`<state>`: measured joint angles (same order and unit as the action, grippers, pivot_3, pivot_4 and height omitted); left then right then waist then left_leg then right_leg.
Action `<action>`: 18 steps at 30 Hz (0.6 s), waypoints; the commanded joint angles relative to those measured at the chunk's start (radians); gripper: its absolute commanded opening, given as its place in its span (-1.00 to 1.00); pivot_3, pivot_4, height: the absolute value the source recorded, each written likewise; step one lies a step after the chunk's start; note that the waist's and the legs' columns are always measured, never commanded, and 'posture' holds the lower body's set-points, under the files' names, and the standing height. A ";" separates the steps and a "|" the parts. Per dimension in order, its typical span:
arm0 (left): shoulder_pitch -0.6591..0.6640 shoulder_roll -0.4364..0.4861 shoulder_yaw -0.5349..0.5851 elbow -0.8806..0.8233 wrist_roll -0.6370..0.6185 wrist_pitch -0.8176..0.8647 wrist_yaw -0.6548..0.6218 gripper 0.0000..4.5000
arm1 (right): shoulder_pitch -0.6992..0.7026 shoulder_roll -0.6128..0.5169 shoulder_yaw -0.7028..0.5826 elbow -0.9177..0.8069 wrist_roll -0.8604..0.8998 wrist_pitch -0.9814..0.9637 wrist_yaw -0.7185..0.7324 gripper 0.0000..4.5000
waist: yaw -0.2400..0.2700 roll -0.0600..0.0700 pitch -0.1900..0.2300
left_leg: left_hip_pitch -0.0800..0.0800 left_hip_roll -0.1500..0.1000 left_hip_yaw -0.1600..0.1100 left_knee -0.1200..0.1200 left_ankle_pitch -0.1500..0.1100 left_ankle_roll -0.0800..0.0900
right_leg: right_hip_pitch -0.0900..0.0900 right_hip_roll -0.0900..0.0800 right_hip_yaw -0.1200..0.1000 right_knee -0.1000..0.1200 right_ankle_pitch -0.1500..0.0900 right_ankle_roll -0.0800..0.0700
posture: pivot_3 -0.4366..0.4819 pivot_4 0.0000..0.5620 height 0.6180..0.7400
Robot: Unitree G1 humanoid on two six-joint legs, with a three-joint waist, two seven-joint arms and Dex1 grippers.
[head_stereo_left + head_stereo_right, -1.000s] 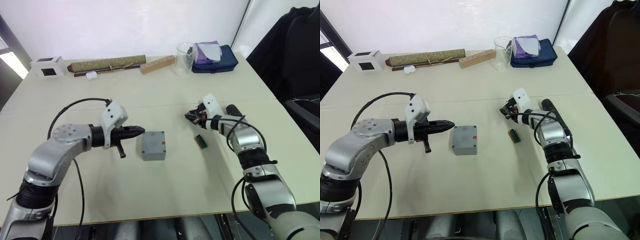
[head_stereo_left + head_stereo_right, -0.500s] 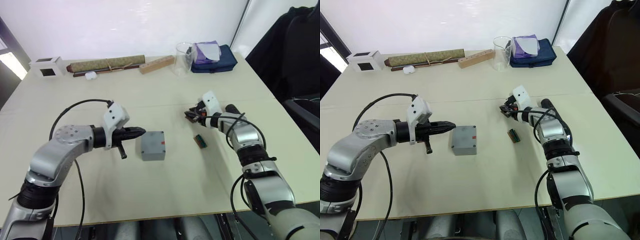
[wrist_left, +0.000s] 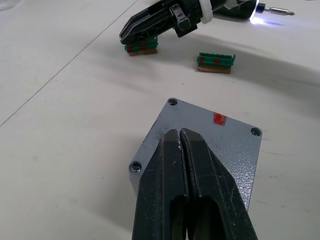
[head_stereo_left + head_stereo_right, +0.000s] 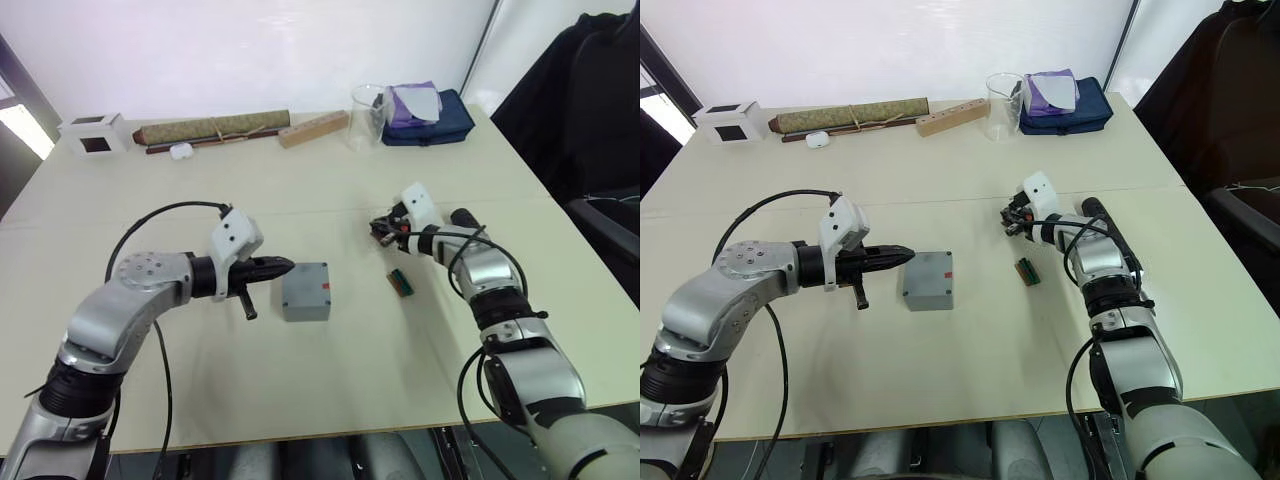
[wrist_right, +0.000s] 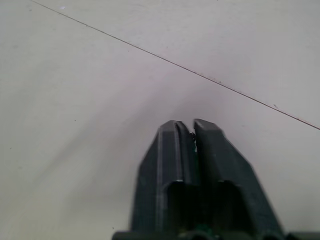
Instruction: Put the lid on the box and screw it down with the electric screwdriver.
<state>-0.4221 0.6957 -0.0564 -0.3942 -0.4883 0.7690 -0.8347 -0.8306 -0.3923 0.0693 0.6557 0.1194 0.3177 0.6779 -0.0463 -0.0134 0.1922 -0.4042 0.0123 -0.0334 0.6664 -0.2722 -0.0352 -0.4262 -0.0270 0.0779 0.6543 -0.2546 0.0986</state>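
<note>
Centrally on the pale table [image 4: 330, 380] sits the box [image 4: 306, 291], with the lid [image 3: 210, 145] already on top of it; a small red mark shows on the lid near one edge, and corner screw holes are visible in the left wrist view. Left gripper [image 4: 281, 265] hangs just to the box's left, fingers pressed together with nothing between them, tips pointing at the box's top edge; whether they touch it I cannot tell. A short dark rod sticks down from the left arm just behind the gripper. Right gripper [image 4: 378, 233] is well to the right of the box and a little farther back, low over the table, fingers drawn nearly together; in the right wrist view a tiny dark speck sits in the slit at the tips, too small to identify. In the left wrist view the electric screwdriver [image 3: 237, 6] shows beside the right gripper, its tip lit with the metal bit pointing away. A small green and red block [image 4: 401, 283] lies on the table between box and right arm. Along the far edge: white cube [image 4: 95, 133], rolled olive mat [image 4: 212, 129], wooden strip [image 4: 314, 128], clear beaker [image 4: 368, 117], dark blue pouch [image 4: 432, 119] with purple cloth on top.
</note>
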 commanded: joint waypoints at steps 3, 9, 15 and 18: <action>0.001 0.000 0.009 -0.012 0.003 -0.024 0.004 -1.00 | -0.032 0.000 -0.014 -0.018 -0.004 -0.015 0.007 -0.96 | 0.000 0.000 0.000 | 0.000 0.000 0.000 0.000 0.000 0.000 | 0.000 0.000 0.000 0.000 0.000 0.000 | -0.05 -0.47 1.00; 0.003 0.000 0.010 -0.010 0.001 -0.023 0.004 -1.00 | -0.005 -0.019 -0.023 -0.107 0.012 0.013 0.030 -0.96 | 0.000 0.000 0.000 | 0.000 0.000 0.000 0.000 0.000 0.000 | 0.000 0.000 0.000 0.000 0.000 0.000 | -0.05 -0.47 1.00; 0.006 0.005 0.014 0.000 0.002 -0.029 -0.002 -1.00 | 0.002 -0.029 -0.051 -0.199 0.037 0.046 0.030 -0.96 | 0.001 0.000 0.000 | 0.000 0.000 0.000 0.000 0.000 0.000 | 0.000 0.000 0.000 0.000 0.000 0.000 | -0.05 -0.47 1.00; 0.004 0.009 0.015 0.011 0.004 -0.036 -0.006 -1.00 | 0.007 -0.036 -0.064 -0.241 0.049 0.072 0.030 -0.96 | 0.001 0.000 0.000 | 0.000 0.000 0.000 0.000 0.000 0.000 | 0.000 0.000 0.000 0.000 0.000 0.000 | -0.05 -0.47 1.00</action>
<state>-0.4152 0.6960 -0.0571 -0.3734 -0.4881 0.7549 -0.8369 -0.8229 -0.4125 0.0335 0.4787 0.1464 0.3810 0.7093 -0.0455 -0.0133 0.1923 -0.4043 0.0123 -0.0335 0.6664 -0.2722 -0.0352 -0.4262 -0.0270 0.0778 0.6543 -0.2546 0.0986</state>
